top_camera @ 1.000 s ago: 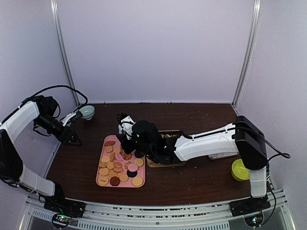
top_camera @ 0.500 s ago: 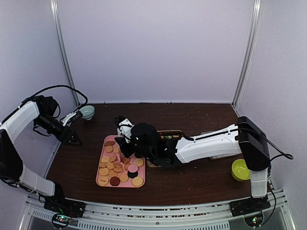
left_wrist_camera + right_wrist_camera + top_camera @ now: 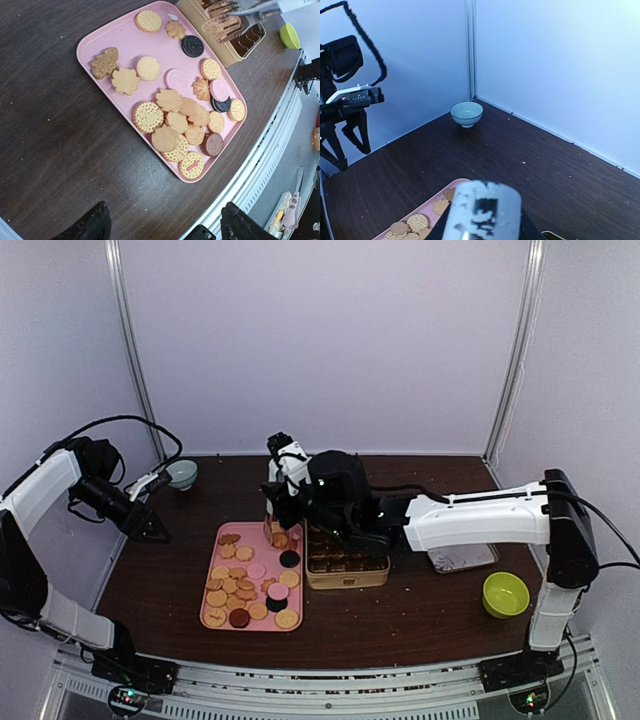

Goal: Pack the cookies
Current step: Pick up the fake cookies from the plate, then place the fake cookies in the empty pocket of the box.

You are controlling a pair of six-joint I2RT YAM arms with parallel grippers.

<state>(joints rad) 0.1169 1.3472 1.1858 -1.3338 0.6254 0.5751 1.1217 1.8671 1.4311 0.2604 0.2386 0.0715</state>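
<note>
Cookies [image 3: 170,100], mostly tan with a few dark and pink ones, lie spread over a pink tray [image 3: 120,40], ahead of and below the left gripper [image 3: 165,227]. That gripper hangs above the table off the tray's left side, its fingers [image 3: 95,225] wide apart with nothing between them. More cookies sit in a tin [image 3: 345,577] just beside the tray, under the right arm. The right gripper [image 3: 284,498] is closed on metal tongs [image 3: 252,9], which point down from it. The tongs pinch a tan cookie [image 3: 220,25] below the gripper, raised at the tin's edge nearest the tray. A pale bowl [image 3: 182,474] stands just beyond the left gripper, and a green bowl [image 3: 506,594] well to the right of the right one.
</note>
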